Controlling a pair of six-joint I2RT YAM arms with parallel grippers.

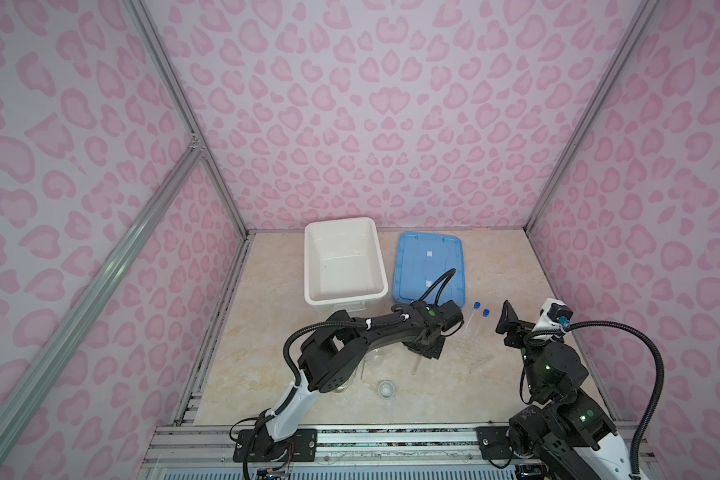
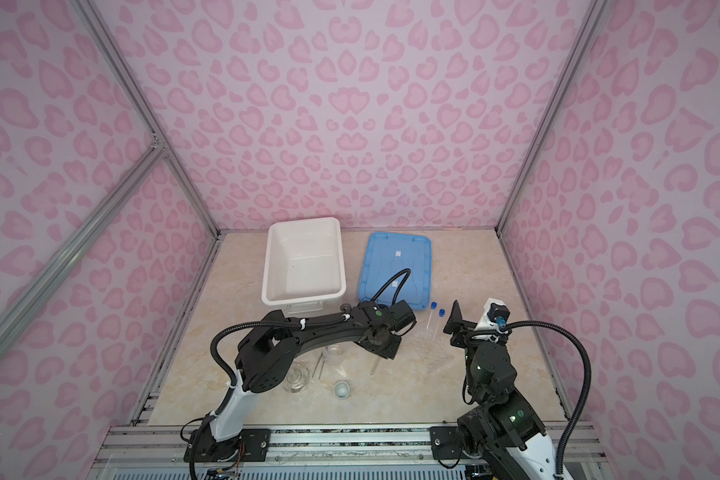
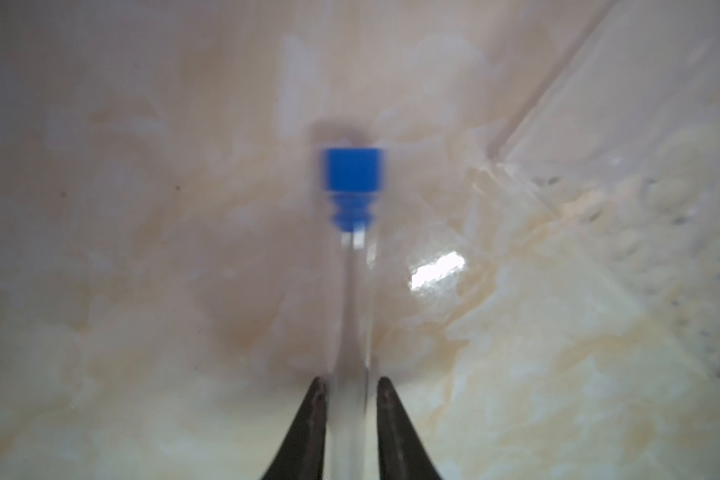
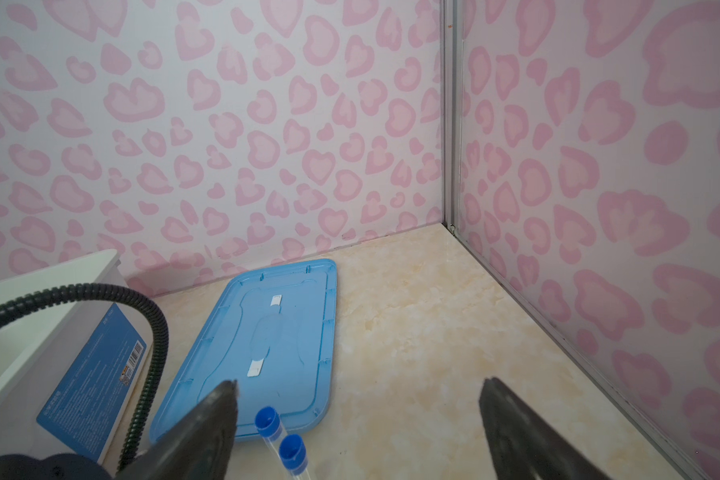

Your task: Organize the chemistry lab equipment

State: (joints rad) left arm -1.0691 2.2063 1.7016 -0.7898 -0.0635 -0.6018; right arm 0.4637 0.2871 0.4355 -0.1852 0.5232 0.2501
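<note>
I saw the left gripper [image 3: 353,395] low over the marble table [image 1: 267,332], near the middle of both top views and just below the near corner of the blue lid [image 1: 429,266]. In the left wrist view its jaws stood narrow, with one black fingertip on each side of a clear test tube [image 3: 352,291]. They seemed to press on the glass, but the picture was blurred there, so I say this with some care. The blue cap [image 3: 352,178] of this tube pointed away from the fingertips, at the centre of that frame, and its shadow lay just behind it on the table. The right gripper [image 4: 358,386] hung at the right side of both top views, and its jaws were spread wide and held nothing. Two other test tubes [image 1: 476,306] lay side by side between the two grippers. Their caps pointed toward the lid and their lower ends reached the clear tube rack [image 1: 474,351]; I could not tell if they sat inside it. The white bin [image 1: 308,266] stood in the upper middle, just left of the lid. In a top view the flask [image 2: 296,380], the beaker [image 2: 335,353] and the small white cup [image 2: 341,390] were in the lower middle, near the left arm and well apart from the rack.
</note>
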